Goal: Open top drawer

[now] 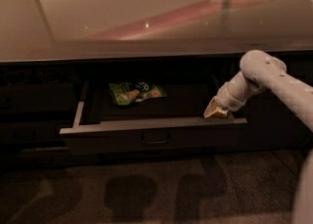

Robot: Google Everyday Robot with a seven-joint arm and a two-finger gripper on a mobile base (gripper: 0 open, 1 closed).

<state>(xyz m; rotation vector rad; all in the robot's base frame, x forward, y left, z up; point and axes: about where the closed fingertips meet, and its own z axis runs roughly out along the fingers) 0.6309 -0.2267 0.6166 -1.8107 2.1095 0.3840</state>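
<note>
The top drawer stands pulled out from under the counter, its dark flat front carrying a small loop handle at its centre. A green snack bag lies at the back of its tray. My gripper hangs at the right end of the drawer, just above and behind the front's top edge, on a white arm reaching in from the right.
A pale glossy countertop overhangs the drawers. Dark closed drawer fronts fill the left side, with more below. Speckled floor lies in front, carrying shadows. My arm's white body fills the right edge.
</note>
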